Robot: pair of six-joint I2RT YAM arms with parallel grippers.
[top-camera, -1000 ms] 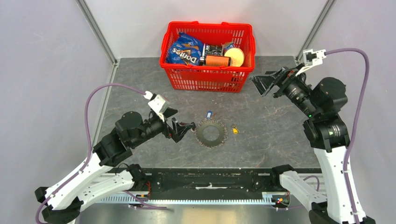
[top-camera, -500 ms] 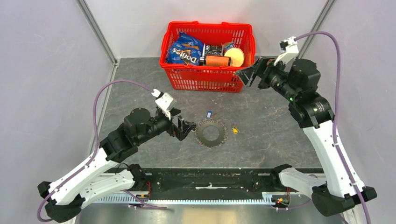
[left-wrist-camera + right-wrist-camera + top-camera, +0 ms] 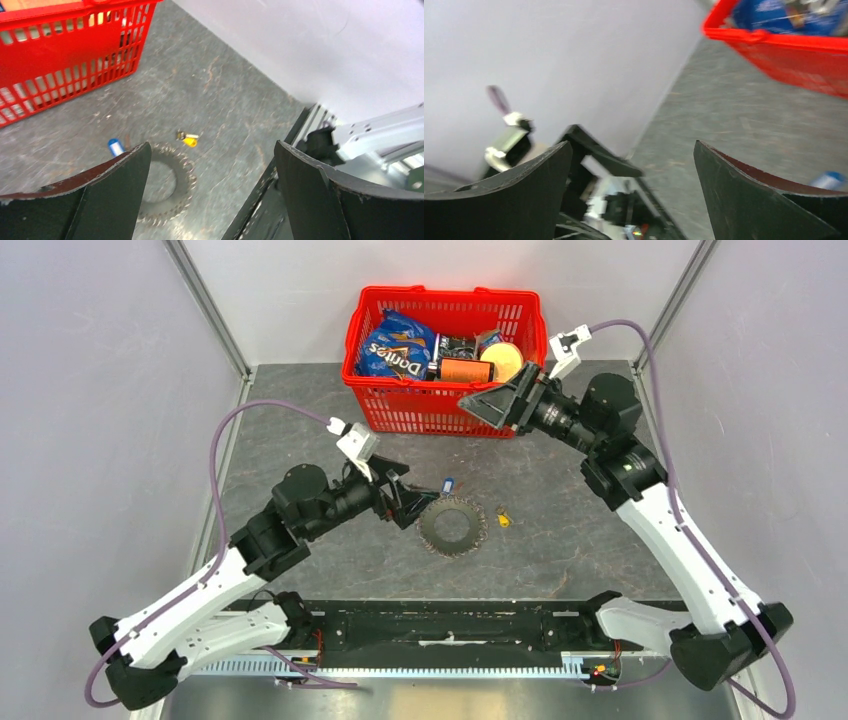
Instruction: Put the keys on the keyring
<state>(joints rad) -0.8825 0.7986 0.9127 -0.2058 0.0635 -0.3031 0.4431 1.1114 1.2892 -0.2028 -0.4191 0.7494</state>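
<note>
The keyring [image 3: 452, 547], a dark toothed wheel of grey keys, lies flat on the table's middle. The blue-headed key [image 3: 447, 483] lies just behind it. The yellow-headed key [image 3: 503, 519] lies at its right. My left gripper [image 3: 408, 502] is open and empty, at the keyring's upper left edge. In the left wrist view its jaws [image 3: 211, 150] stand wide, with the keyring [image 3: 182, 175], blue key [image 3: 115, 147] and yellow key [image 3: 189, 140] beyond them. My right gripper [image 3: 485, 405] is open and empty, raised in front of the basket. It also shows open in the right wrist view [image 3: 631, 147].
A red basket [image 3: 445, 412] holding a Doritos bag and other groceries stands at the back centre; it also shows in the left wrist view [image 3: 55, 60] and the right wrist view [image 3: 784, 45]. Grey walls enclose the table. A black rail [image 3: 450, 625] runs along the near edge.
My right arm has swung left, from the back right to in front of the basket. My left gripper has moved slightly right and back, closer to the keyring and the blue key.
</note>
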